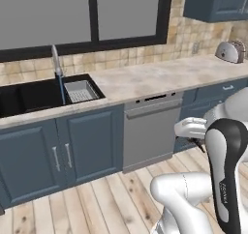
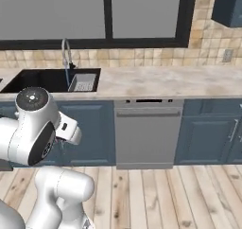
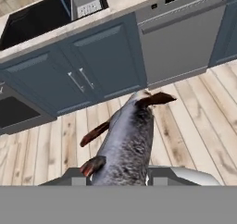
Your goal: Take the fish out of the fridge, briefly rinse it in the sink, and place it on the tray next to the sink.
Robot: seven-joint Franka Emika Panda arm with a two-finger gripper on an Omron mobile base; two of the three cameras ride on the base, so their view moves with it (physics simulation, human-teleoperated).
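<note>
The fish (image 3: pixel 127 142), grey with reddish-brown fins and a dark forked tail, sticks out from between my gripper's (image 3: pixel 119 177) fingers, which are shut on it. It hangs above the wooden floor, in front of the blue cabinets. The black sink (image 1: pixel 29 98) (image 2: pixel 40 79) (image 3: pixel 32 19) is set in the counter to the left, with its chrome faucet (image 1: pixel 56 64) (image 2: pixel 66 53) and a grey strainer basket (image 1: pixel 80 91) (image 2: pixel 83 82) (image 3: pixel 88 3) in the right basin. The fridge and the tray are out of view.
A steel dishwasher (image 1: pixel 150 131) (image 2: pixel 147 133) (image 3: pixel 185 38) stands right of the sink cabinet doors (image 1: pixel 89 143) (image 3: pixel 99 65). The marble counter (image 1: pixel 160 76) (image 2: pixel 170 81) runs right to a toaster (image 1: pixel 230 51). Wooden floor (image 2: pixel 156 195) lies between me and the cabinets.
</note>
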